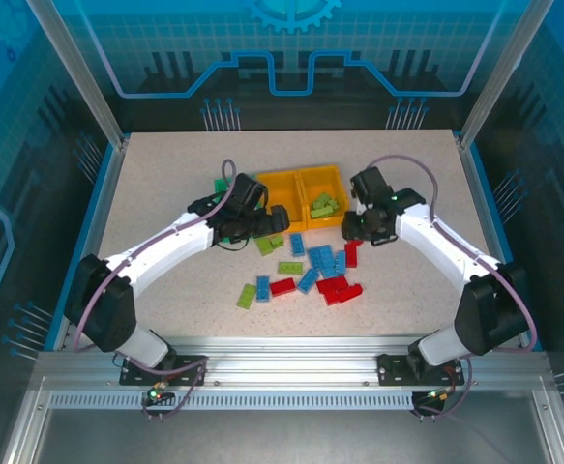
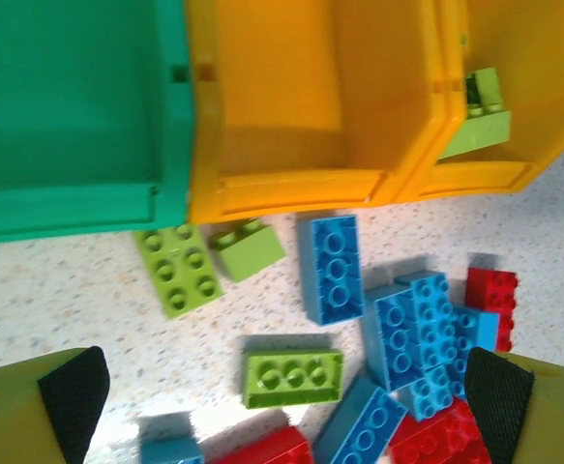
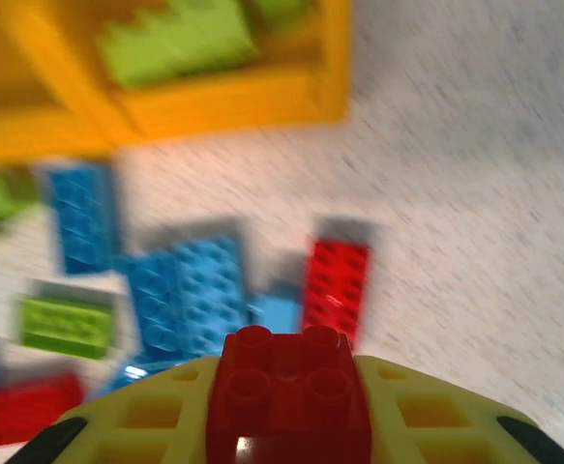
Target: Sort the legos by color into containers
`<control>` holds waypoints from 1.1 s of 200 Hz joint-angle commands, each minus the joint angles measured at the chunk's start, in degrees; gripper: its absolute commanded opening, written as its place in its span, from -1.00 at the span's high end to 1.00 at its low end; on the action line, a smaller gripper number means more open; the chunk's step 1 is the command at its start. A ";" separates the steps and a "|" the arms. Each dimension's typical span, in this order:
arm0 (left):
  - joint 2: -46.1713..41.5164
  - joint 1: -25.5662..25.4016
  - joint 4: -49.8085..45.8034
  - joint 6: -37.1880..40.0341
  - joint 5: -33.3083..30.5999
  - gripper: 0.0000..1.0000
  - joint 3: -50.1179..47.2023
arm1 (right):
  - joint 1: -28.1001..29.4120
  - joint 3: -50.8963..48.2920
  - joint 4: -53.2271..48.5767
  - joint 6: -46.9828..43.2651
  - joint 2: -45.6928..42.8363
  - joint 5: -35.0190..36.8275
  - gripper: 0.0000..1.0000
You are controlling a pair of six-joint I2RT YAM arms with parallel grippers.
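Blue, red and lime legos (image 1: pixel 306 271) lie scattered on the table in front of the containers. The green bin (image 2: pixel 69 116) stands left of two orange bins (image 2: pixel 282 106) (image 2: pixel 523 58); the right one holds lime bricks (image 2: pixel 485 116). My left gripper (image 2: pixel 286 391) hangs open above a lime brick (image 2: pixel 293 377), and its black pads (image 2: pixel 74 396) stand wide apart. From above, the left gripper (image 1: pixel 262 224) is over the green bin and the front of the left orange bin. My right gripper (image 3: pixel 286 430) is shut on a red brick (image 3: pixel 286 382), lifted off the table, near the right orange bin (image 1: pixel 322 188).
A long red brick (image 3: pixel 335 280) and a blue cluster (image 3: pixel 190 285) lie below the right gripper. Metal frame posts (image 1: pixel 117 135) stand at the table's back corners, and a blue rim (image 1: pixel 485 193) runs along its sides. Bare tabletop (image 1: pixel 165 174) lies at the far left.
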 commanded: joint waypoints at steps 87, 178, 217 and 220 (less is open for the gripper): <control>-11.44 0.85 -4.74 -2.23 -4.80 -0.97 -15.39 | 4.47 29.74 3.03 12.92 26.66 -13.82 0.35; -13.69 -4.11 -5.49 -5.77 -3.44 -0.97 -20.83 | 5.93 50.41 -6.20 14.33 44.53 -8.55 0.07; -9.80 -8.59 -7.12 -7.34 -5.14 -0.92 -18.06 | 6.70 52.23 -6.00 14.67 46.09 -8.99 -0.19; -9.59 -8.92 -7.17 -7.39 -5.23 -0.91 -17.97 | 6.74 52.26 -6.01 14.64 45.99 -9.14 -0.22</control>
